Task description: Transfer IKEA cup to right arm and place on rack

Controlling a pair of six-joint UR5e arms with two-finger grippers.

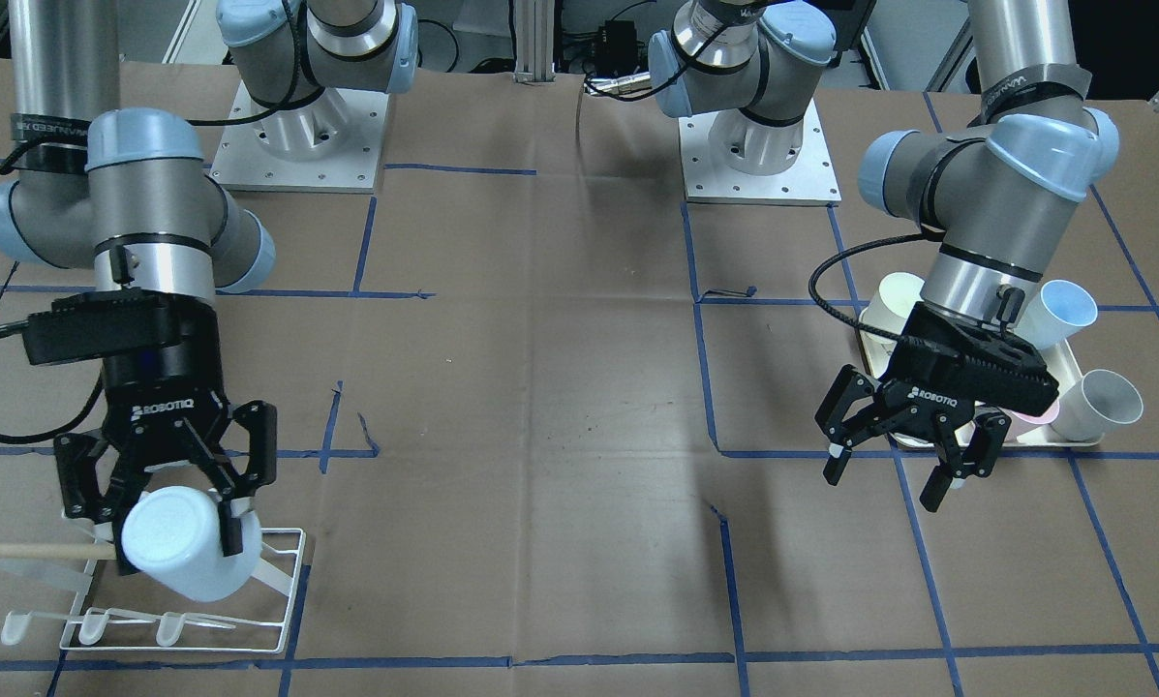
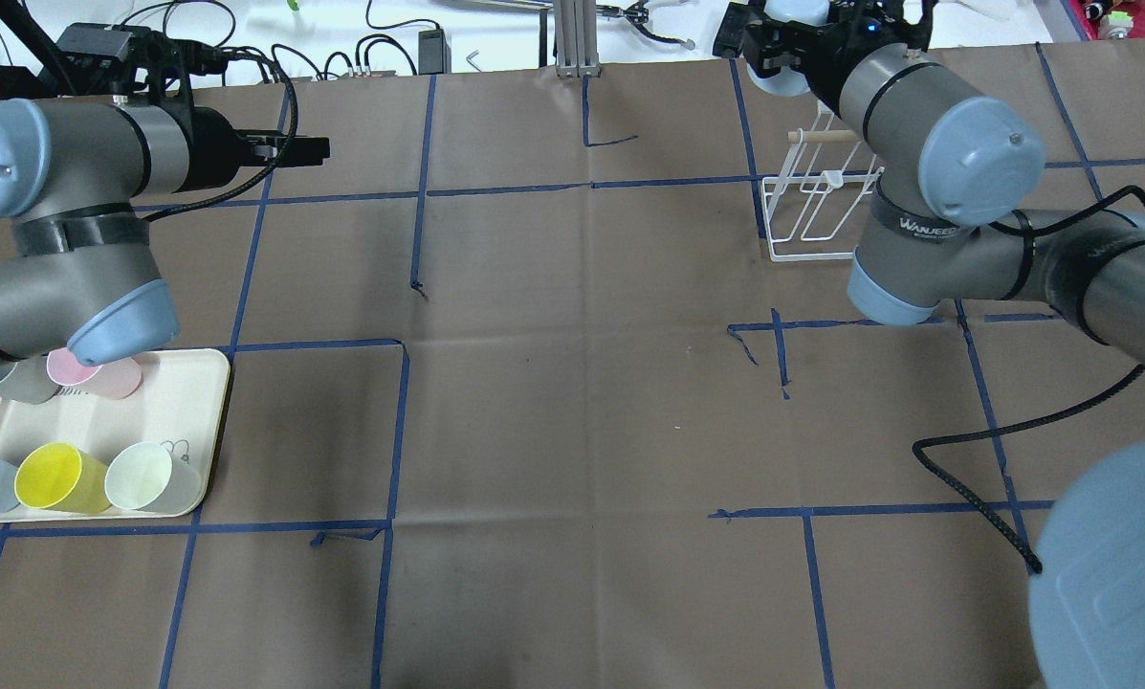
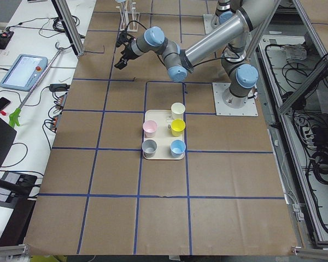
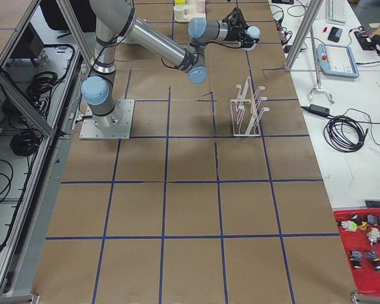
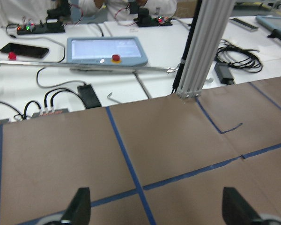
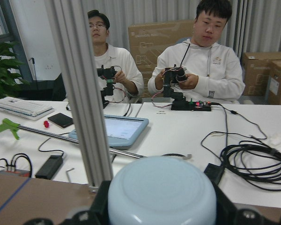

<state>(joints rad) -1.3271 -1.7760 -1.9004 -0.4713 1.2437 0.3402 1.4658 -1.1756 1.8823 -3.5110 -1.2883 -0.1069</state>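
Note:
My right gripper [image 1: 167, 523] is shut on a pale blue IKEA cup [image 1: 177, 557], holding it tilted with its base toward the front camera. The cup hangs high in the air, well clear of the white wire rack [image 1: 192, 620] and its wooden dowel [image 1: 37, 550]. The right wrist view shows the cup's base [image 6: 161, 194] between the fingers. In the overhead view the cup [image 2: 781, 78] sits beyond the rack [image 2: 816, 215]. My left gripper [image 1: 884, 474] is open and empty above the table beside the tray; the left wrist view shows its fingertips [image 5: 79, 208] spread wide.
A cream tray [image 2: 204, 378] at my left holds several cups: pink [image 2: 103, 373], yellow [image 2: 51, 477], pale green [image 2: 146, 476], grey and blue. Blue tape lines grid the brown table. Operators sit beyond the far edge with a tablet [image 5: 107, 49] and cables.

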